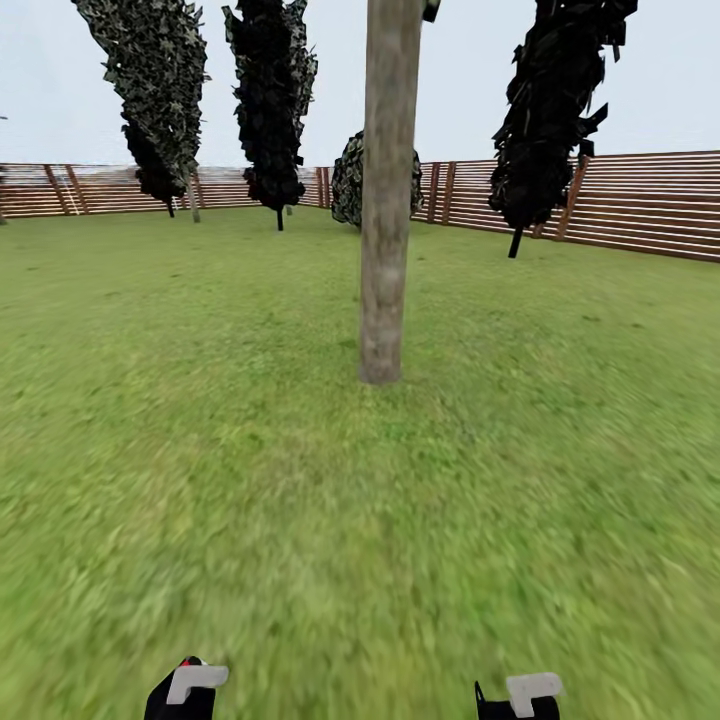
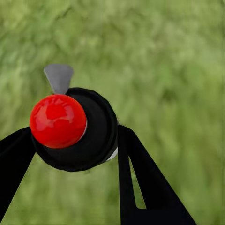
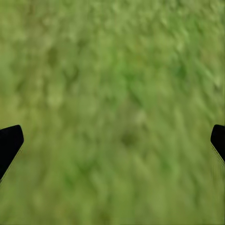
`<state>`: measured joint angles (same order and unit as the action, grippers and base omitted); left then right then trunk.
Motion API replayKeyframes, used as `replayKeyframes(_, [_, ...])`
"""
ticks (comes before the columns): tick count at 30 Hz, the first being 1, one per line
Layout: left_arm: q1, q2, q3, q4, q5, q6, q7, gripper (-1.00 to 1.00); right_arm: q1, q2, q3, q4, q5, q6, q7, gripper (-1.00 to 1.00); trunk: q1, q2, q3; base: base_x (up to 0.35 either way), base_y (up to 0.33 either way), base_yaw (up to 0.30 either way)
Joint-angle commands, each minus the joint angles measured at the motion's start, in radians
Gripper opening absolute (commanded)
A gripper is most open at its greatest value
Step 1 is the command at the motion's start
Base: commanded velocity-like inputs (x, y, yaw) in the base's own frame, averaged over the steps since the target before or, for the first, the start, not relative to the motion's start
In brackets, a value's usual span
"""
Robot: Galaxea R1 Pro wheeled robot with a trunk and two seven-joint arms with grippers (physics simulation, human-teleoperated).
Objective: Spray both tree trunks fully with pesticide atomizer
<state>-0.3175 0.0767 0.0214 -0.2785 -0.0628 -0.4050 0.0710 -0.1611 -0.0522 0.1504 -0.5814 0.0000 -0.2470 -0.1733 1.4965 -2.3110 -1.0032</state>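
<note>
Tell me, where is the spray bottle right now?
The pesticide atomizer sits clamped in the left gripper above the grass, low on the head view's left, short of the tree trunk.

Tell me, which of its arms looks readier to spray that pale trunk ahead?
Left, probably. The left gripper is shut on the sprayer, with its red cap, while the right gripper hangs open over bare grass. The trunk stands straight ahead, some way off.
</note>
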Motion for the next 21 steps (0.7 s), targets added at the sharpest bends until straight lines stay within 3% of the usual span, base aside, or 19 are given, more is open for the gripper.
replayKeyframes(1, [0.0, 0.0, 0.0, 0.0, 0.0, 0.0, 0.0, -1.0, 0.0, 0.0, 0.0, 0.0, 0.0, 0.0, 0.0, 1.0, 0.0, 0.0, 0.0, 0.339, 0.0, 0.0])
replayKeyframes(21, [0.0, 0.0, 0.0, 0.0, 0.0, 0.001, 0.0, -1.0, 0.0, -0.001, 0.0, 0.0, 0.002, 0.0, 0.0, 1.0, 0.0, 0.0, 0.0, 0.339, 0.0, 0.0])
